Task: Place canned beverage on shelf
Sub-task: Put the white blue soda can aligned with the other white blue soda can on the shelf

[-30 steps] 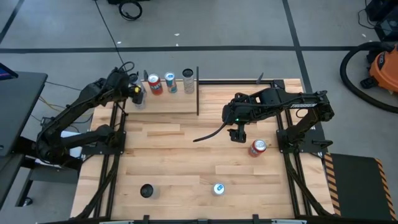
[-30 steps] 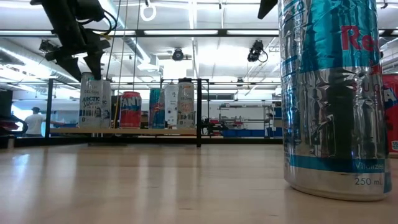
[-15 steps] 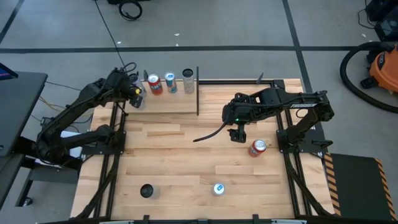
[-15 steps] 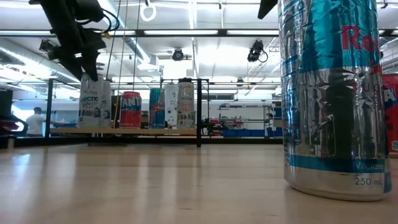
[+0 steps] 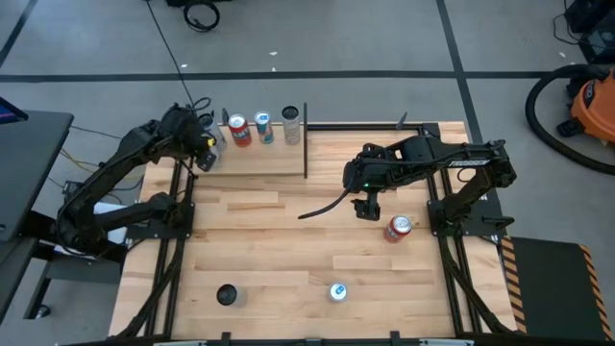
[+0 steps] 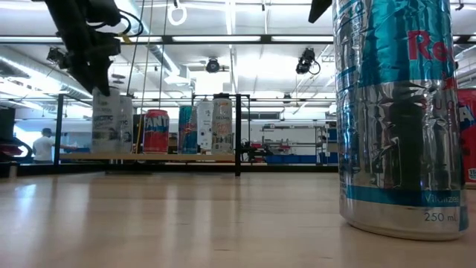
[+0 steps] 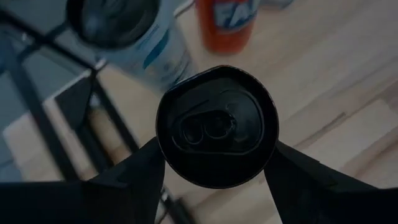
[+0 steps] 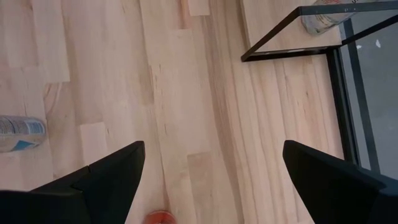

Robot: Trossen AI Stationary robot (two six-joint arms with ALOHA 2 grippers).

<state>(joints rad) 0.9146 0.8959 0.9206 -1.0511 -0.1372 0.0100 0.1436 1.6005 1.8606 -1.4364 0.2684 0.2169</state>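
The shelf [image 5: 259, 159] is a pale wood panel edged with black rods at the table's far left. A red can [image 5: 238, 132], a blue can [image 5: 263, 128] and a silver can [image 5: 291, 125] stand on it. My left gripper [image 5: 206, 144] is at the shelf's left end, shut on a white-and-blue can [image 6: 108, 123] with a dark top [image 7: 216, 127]. A similar can [image 7: 124, 31] stands close beside it. My right gripper [image 5: 366, 207] hangs open and empty over the middle right of the tabletop. My left gripper pinches the can's upper wall just under its rim [image 7: 163, 155] between its two fingers [image 7: 146, 171], one on each side. The fingers come from above, pointing down. The can hangs upright, its bottom at shelf level [image 6: 111, 152]; whether it rests there I cannot tell.
A red can [image 5: 399, 228] stands on the tabletop near my right gripper. A silver-and-blue can [image 5: 337, 291] and a dark-topped can [image 5: 227, 294] stand near the front edge. The silver-and-blue can fills the low view's right side [image 6: 394, 112]. A black upright rod [image 5: 306, 139] marks the shelf's right end.
My left gripper has gone a little toward the table's left edge with the white-and-blue can. The can tipped slightly on the way and now stands upright again at the shelf's left end.
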